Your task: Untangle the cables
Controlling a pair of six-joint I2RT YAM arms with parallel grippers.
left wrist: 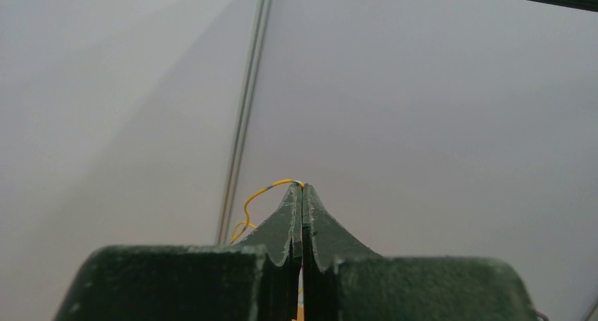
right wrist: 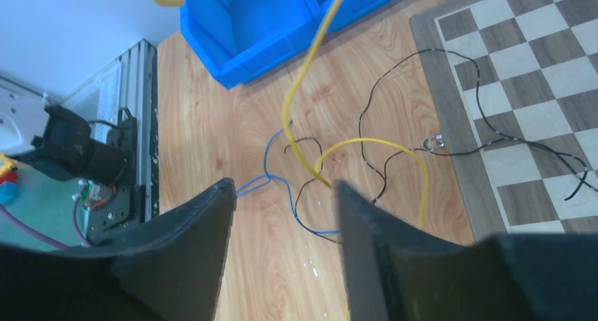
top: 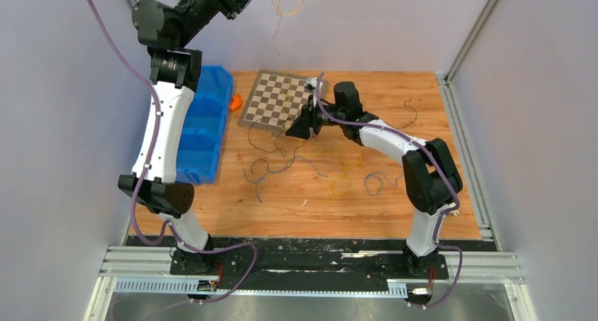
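Observation:
My left gripper (left wrist: 302, 187) is raised high against the back wall and is shut on a thin yellow cable (left wrist: 255, 197). That yellow cable (top: 278, 21) hangs down from the top of the overhead view, above the chessboard. It also dangles in the right wrist view (right wrist: 310, 88). My right gripper (top: 293, 129) hovers low at the chessboard's near edge, open and empty (right wrist: 283, 187). Below it lie a blue cable (right wrist: 271, 183) and black cables (right wrist: 374, 109). More loose cables lie on the wood: dark (top: 271, 149), blue (top: 257, 178), yellow (top: 342, 169).
A chessboard (top: 262, 106) lies at the back centre, also in the right wrist view (right wrist: 536, 67). Blue bins (top: 204, 123) stand along the left, with an orange object (top: 235, 102) beside them. A black cable (top: 409, 113) lies at the right. Metal rails edge the table.

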